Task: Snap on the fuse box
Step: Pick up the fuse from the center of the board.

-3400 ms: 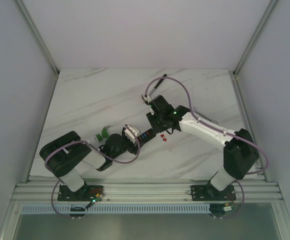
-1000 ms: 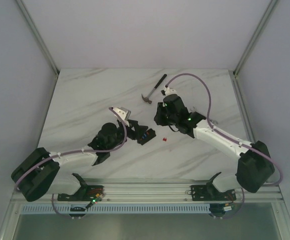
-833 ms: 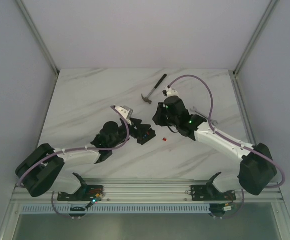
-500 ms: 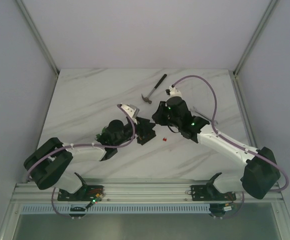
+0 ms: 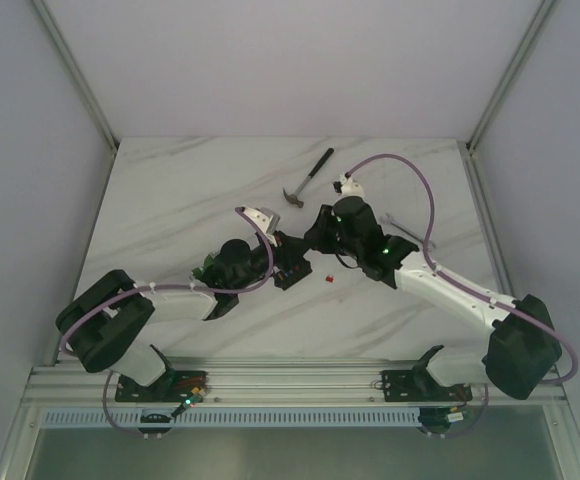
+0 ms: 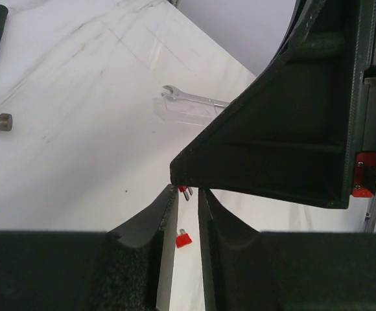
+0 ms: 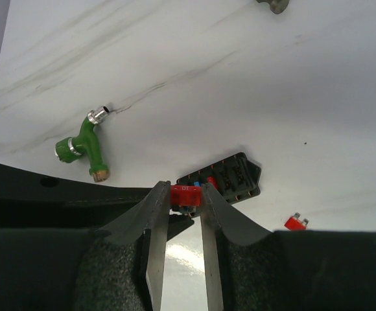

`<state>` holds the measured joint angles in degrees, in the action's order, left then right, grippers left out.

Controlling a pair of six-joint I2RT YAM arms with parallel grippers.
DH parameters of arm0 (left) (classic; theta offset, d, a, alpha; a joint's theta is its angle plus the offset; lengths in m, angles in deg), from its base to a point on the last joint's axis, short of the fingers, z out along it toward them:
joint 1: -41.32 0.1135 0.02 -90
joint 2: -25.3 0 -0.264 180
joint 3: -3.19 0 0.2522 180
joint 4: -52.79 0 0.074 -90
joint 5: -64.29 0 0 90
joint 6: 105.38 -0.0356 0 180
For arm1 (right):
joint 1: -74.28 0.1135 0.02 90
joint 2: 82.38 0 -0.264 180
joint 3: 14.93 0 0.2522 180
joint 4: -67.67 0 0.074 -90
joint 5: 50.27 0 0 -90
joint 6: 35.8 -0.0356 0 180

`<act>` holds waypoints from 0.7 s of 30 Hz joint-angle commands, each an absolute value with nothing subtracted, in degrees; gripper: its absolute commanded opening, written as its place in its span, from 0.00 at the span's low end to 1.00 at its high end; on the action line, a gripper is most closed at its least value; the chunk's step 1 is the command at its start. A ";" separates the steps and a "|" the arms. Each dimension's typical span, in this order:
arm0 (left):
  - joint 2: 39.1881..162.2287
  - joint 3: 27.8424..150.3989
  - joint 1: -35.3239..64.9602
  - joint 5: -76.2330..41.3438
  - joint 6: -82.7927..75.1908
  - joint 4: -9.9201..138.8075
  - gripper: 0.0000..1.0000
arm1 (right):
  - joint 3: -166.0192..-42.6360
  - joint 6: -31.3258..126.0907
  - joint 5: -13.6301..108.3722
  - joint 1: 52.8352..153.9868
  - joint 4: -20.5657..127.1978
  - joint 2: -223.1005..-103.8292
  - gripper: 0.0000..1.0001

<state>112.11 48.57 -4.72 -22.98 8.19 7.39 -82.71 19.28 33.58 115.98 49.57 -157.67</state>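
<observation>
Marble tabletop (image 5: 170, 200) with plain pale walls around it fills the overhead view; both arms reach to its middle, where the fuse box (image 5: 292, 272) lies flat on the stone, the left gripper (image 5: 278, 253) and the right gripper (image 5: 314, 240) meeting high above it; a hammer (image 5: 308, 180) lies farther back, a loose fuse (image 5: 328, 277) just right of the box, a green fitting (image 5: 206, 265) half hidden beside the left arm. From the left wrist, that gripper's fingers (image 6: 136, 249) stand close together with a slim gap and the red fuse held by the right gripper between their tips, table and the loose fuse showing through; the box itself is out of sight here; a wrench (image 6: 189, 97) and a clear plastic strip (image 6: 185, 111) lie beyond. From the right wrist, the fingertips (image 7: 157, 206) pinch a small red fuse (image 7: 185, 194), held high above the table, at the left gripper's fingertips.
</observation>
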 commanded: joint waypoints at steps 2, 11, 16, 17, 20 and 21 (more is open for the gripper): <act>112.43 49.95 -4.99 -23.33 9.61 4.03 0.24 | -81.83 17.81 32.46 116.38 52.31 -155.77 0.24; 111.98 50.29 -5.02 -22.35 9.70 4.34 0.04 | -81.21 17.11 32.94 116.64 53.42 -155.54 0.25; 111.79 50.51 -5.00 -20.93 9.74 4.29 0.00 | -80.79 17.84 33.29 116.74 54.37 -155.10 0.31; 111.68 50.46 -5.00 -20.88 9.62 4.46 0.00 | -80.93 18.68 33.33 116.74 54.35 -154.95 0.34; 111.24 50.03 -4.60 -19.88 8.22 5.19 0.00 | -81.44 22.74 34.29 116.27 54.31 -154.03 0.41; 110.89 49.92 -4.30 -19.03 7.54 5.57 0.00 | -81.63 24.43 34.93 115.83 54.27 -153.41 0.43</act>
<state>112.26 48.61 -4.66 -22.79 9.28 7.17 -81.45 19.63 33.71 116.02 51.15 -155.94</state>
